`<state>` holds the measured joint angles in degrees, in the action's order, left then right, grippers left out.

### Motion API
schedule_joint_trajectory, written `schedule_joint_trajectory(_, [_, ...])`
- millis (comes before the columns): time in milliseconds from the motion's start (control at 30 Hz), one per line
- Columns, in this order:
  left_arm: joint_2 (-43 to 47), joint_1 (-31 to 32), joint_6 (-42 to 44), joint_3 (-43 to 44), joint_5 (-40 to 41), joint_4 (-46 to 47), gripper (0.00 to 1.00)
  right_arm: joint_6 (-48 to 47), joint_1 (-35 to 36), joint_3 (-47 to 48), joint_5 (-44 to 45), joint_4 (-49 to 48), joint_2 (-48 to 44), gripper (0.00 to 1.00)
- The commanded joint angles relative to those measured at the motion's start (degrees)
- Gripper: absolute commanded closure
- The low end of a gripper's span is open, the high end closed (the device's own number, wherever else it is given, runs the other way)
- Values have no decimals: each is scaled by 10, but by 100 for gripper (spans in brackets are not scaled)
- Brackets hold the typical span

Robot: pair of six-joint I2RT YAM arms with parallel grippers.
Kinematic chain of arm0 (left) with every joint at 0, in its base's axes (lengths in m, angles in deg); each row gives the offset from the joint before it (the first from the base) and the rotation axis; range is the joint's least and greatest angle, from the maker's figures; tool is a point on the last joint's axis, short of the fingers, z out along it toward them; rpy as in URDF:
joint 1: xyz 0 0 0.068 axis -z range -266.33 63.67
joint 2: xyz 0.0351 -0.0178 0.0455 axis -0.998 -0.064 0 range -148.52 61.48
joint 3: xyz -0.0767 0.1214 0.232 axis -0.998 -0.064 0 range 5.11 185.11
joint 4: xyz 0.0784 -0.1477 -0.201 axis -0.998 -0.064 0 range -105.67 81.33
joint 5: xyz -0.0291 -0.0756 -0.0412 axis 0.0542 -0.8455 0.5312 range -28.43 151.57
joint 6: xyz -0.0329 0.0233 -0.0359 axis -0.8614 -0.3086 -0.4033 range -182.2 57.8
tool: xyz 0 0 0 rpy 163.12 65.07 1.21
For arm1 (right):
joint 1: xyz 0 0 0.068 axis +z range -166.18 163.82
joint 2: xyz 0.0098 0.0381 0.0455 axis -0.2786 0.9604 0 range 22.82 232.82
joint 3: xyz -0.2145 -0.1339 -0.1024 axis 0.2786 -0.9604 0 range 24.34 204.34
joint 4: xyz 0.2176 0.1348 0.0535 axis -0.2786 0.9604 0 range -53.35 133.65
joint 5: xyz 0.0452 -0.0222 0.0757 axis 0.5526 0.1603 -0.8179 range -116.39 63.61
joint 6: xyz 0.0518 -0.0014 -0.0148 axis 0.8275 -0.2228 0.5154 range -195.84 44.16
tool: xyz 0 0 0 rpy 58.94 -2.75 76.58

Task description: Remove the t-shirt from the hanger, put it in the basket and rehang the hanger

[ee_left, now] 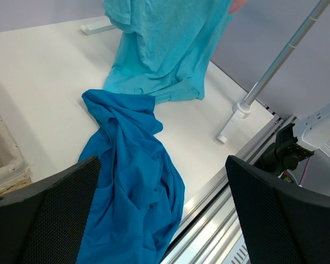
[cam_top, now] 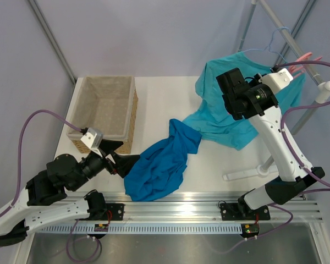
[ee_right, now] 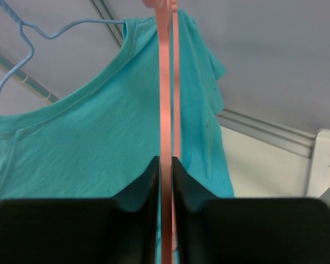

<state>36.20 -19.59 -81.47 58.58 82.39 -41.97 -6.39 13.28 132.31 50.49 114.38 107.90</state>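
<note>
Royal-blue t-shirt [cam_top: 159, 165] heaped on table [cam_top: 165, 99]; only right-wrist view shows right gripper [ee_right: 165, 162] pinching pink hanger [ee_right: 165, 82]; left gripper [ee_left: 162, 165] spread.

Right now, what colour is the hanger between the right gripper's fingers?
The hanger is salmon pink; the right wrist view shows it best.

So the tabletop [cam_top: 165, 99] is plain white, with a metal rail [cam_top: 170, 209] running along its near edge. On the left, towards the back, sits a woven basket [cam_top: 133, 110] with a pale cloth liner. The t-shirt [cam_top: 159, 165] lies in a crumpled heap in the near middle, stretched out diagonally, its near end just beside the rail. Its far end touches the hem of a teal t-shirt [cam_top: 220, 124], whose lower part droops onto the tabletop further back right. Off to the right lies the white foot of a rack [cam_top: 247, 173], apart from both shirts.
</note>
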Motion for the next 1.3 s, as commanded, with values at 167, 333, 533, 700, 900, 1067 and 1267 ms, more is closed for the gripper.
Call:
schedule_joint_trajectory(167, [2,2,11,-7,-5,30,1,3,-3,1,-18,53,-30,38])
schedule_joint_trajectory(333, [-15,2,37,-7,-3,33,1,-140,-3,-49,-94,-29,-105,11])
schedule_joint_trajectory(533, [-85,1,68,22,-9,18,1,-268,-3,-133,-231,-71,-170,1])
schedule_joint_trajectory(700, [-177,1,84,24,-50,0,1,-380,-3,-236,-336,-126,-243,1])
schedule_joint_trajectory(900, [-294,2,92,29,-83,-15,1,-498,-3,-342,-533,-199,-375,0])
schedule_joint_trajectory(1067, [-400,2,85,53,-57,-34,1,-498,-3,-357,-562,-203,-412,0])
schedule_joint_trajectory(1267, [-489,1,79,62,-41,-32,1,-469,-3,-381,-620,-197,-440,0])
